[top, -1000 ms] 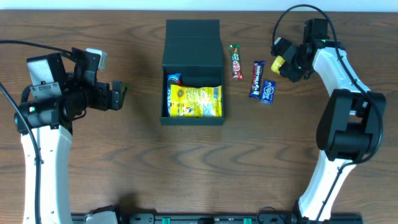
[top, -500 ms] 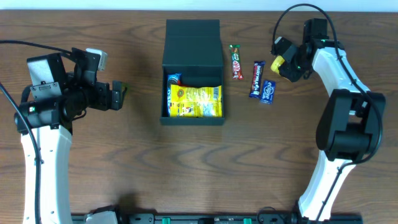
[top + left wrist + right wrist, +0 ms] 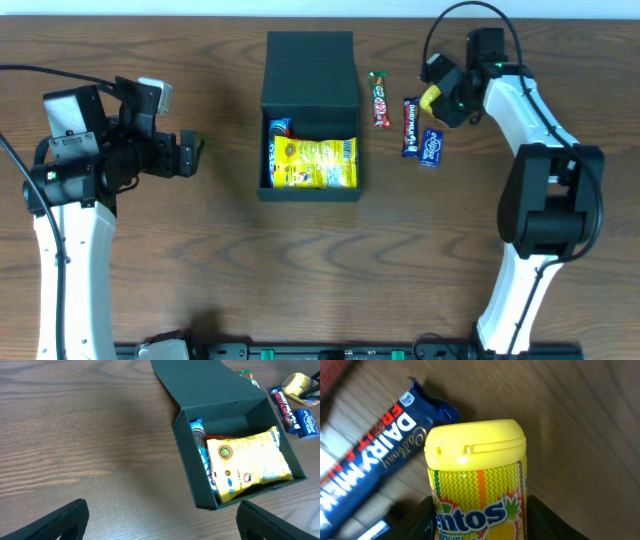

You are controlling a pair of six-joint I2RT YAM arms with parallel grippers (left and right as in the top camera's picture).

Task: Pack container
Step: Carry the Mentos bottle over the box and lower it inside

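Note:
The black container (image 3: 310, 90) stands open at the table's middle back, its lid flap laid back; inside lie a yellow snack bag (image 3: 315, 163) and a blue packet (image 3: 279, 128). It also shows in the left wrist view (image 3: 186, 485). My right gripper (image 3: 437, 99) is shut on a yellow Mentos bottle (image 3: 479, 485), held above the table just right of a Dairy Milk bar (image 3: 411, 127). My left gripper (image 3: 192, 152) is open and empty, well left of the container.
A KitKat bar (image 3: 379, 99) lies right of the container. A small blue packet (image 3: 430, 147) lies beside the Dairy Milk bar (image 3: 370, 460). Bare wood lies between my left gripper (image 3: 160, 520) and the container.
My right gripper has moved left with the Mentos bottle, toward the Dairy Milk bar. The left arm has not moved.

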